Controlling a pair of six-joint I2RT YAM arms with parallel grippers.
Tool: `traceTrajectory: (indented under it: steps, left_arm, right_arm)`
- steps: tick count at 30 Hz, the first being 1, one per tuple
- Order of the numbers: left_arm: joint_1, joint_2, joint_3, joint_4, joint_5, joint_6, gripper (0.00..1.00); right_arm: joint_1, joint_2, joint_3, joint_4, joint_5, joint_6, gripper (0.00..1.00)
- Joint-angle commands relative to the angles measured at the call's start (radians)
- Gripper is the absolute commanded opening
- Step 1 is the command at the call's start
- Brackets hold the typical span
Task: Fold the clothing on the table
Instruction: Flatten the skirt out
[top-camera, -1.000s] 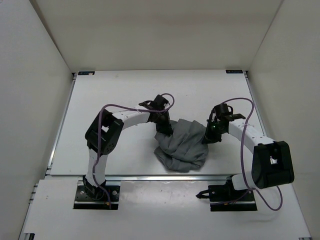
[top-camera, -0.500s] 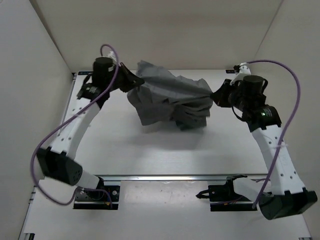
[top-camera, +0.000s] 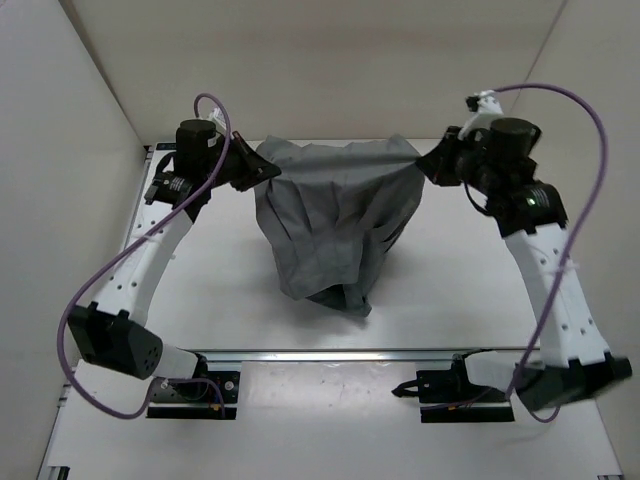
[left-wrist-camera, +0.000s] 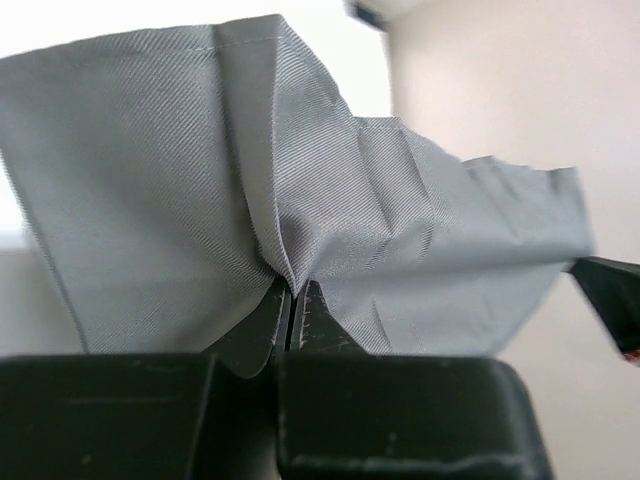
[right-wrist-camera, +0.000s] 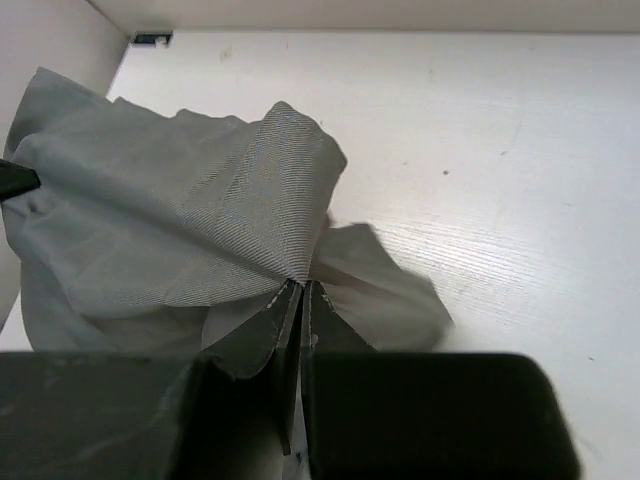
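items in view: one garment, one table, two arms, two grippers.

left gripper (top-camera: 270, 172): both fingers (left-wrist-camera: 262, 325) are pressed together, pinching a fold at the upper edge of the clothing (top-camera: 330, 225). the fabric rises directly from between the fingertips and fans out beyond them to either side.

right gripper (top-camera: 425, 165): both fingers (right-wrist-camera: 255, 335) are pressed together on the opposite upper corner of the same garment. a ridge of cloth gathers at the fingertips. one loose flap sits just beyond them, to the right.

clothing: one dark grey piece, lifted and spanning the gap between the two pairs of fingertips. its top edge runs nearly taut from one pinch to the other. below the fingers the cloth hangs in vertical folds and narrows toward its lowest point. whether that point touches the table (top-camera: 200, 280) cannot be determined.

table: one white surface, lying below and beyond both sets of fingers.
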Motion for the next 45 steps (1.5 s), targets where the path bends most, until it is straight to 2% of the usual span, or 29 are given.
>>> traceTrajectory:
  steps: [1,2,3,4,5,6,8,10,13,15,18,24,28,31,37,40,41,43,44,45]
  left_arm:
    - [0.076,0.057,-0.016,-0.031,-0.035,0.054,0.0]
    - [0.102,0.094,-0.021,-0.046,-0.035,0.069,0.0]
    - [0.127,0.112,-0.031,-0.051,-0.028,0.087,0.07]
    - [0.143,0.145,-0.036,-0.057,-0.018,0.085,0.26]
    - [0.154,0.18,-0.054,-0.045,0.001,0.088,0.33]
    - [0.171,0.189,-0.062,-0.032,0.05,0.092,0.34]
    - [0.19,0.218,-0.103,-0.003,0.104,0.097,0.38]
    - [0.187,0.203,-0.131,-0.011,0.104,0.12,0.45]
    - [0.187,0.15,-0.208,-0.003,0.095,0.141,0.48]
    - [0.181,0.125,-0.269,-0.032,0.089,0.178,0.48]
    - [0.147,0.067,-0.326,-0.132,-0.004,0.253,0.49]
    - [0.076,-0.054,-0.523,-0.202,-0.224,0.284,0.54]
    - [0.066,-0.047,-0.62,-0.187,-0.291,0.293,0.57]
    - [0.058,-0.038,-0.663,-0.135,-0.301,0.278,0.58]
    - [-0.033,0.034,-0.671,-0.077,-0.34,0.223,0.6]
    - [-0.063,0.07,-0.685,-0.037,-0.348,0.19,0.6]
    - [-0.073,0.085,-0.691,-0.025,-0.348,0.181,0.57]
    - [-0.079,0.103,-0.691,-0.006,-0.33,0.186,0.24]
    - [-0.077,0.111,-0.68,-0.005,-0.314,0.184,0.09]
    - [-0.07,0.114,-0.676,-0.006,-0.302,0.18,0.05]
  right_arm:
    - [0.038,0.155,0.1,0.02,0.022,-0.023,0.0]
    - [0.053,0.186,0.14,0.008,0.016,-0.029,0.0]
    - [0.058,0.258,0.155,-0.015,-0.005,-0.021,0.01]
    - [0.062,0.34,0.213,-0.055,-0.01,-0.017,0.09]
    - [0.064,0.428,0.278,-0.127,-0.022,-0.015,0.28]
    - [0.074,0.47,0.309,-0.167,0.005,-0.017,0.37]
    - [0.097,0.576,0.392,-0.283,0.083,-0.02,0.44]
    - [0.139,0.593,0.357,-0.318,0.21,-0.011,0.46]
    - [0.159,0.513,0.182,-0.299,0.251,0.055,0.47]
    - [0.165,0.429,0.035,-0.27,0.237,0.119,0.47]
    - [0.208,0.279,-0.261,-0.214,0.205,0.218,0.46]
    - [0.333,0.098,-0.596,-0.039,0.124,0.405,0.45]
    - [0.421,0.097,-0.712,0.062,0.067,0.485,0.45]
    - [0.469,0.16,-0.751,0.147,0.055,0.54,0.46]
    - [0.525,0.264,-0.762,0.245,0.005,0.577,0.47]
    - [0.562,0.343,-0.724,0.212,0.008,0.58,0.47]
    - [0.574,0.37,-0.71,0.218,0.002,0.575,0.46]
    - [0.585,0.404,-0.699,0.207,-0.004,0.563,0.34]
    - [0.593,0.416,-0.694,0.204,-0.01,0.557,0.19]
    - [0.572,0.418,-0.691,0.204,-0.018,0.549,0.06]
